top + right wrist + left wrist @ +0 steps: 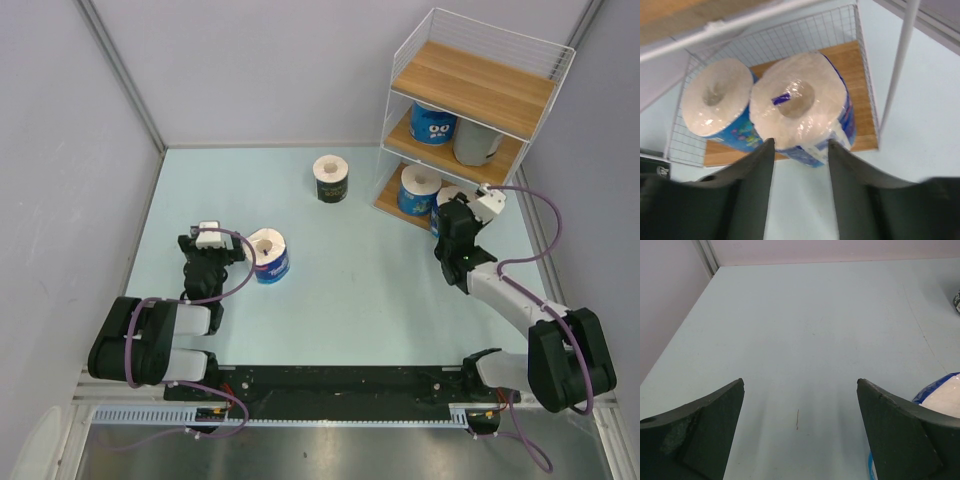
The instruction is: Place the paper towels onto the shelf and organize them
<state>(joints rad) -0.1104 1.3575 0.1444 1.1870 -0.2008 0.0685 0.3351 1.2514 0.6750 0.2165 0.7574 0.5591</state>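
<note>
The shelf (470, 85) stands at the back right. Its middle tier holds a blue roll (433, 122) and a grey roll (477, 140). Its bottom tier (862, 75) holds two blue rolls: the left one (717, 102) and the right one (800, 107), which sits at the board's front edge. My right gripper (801, 142) is open, its fingertips just in front of the right roll and not around it. A black roll (331, 178) stands on the table. My left gripper (800, 385) is open and empty, with a blue roll (268, 255) just to its right.
The shelf's white wire frame post (900, 60) stands right of my right gripper. Grey walls close the table (350, 290) on the left, back and right. The top tier board (480, 75) is bare.
</note>
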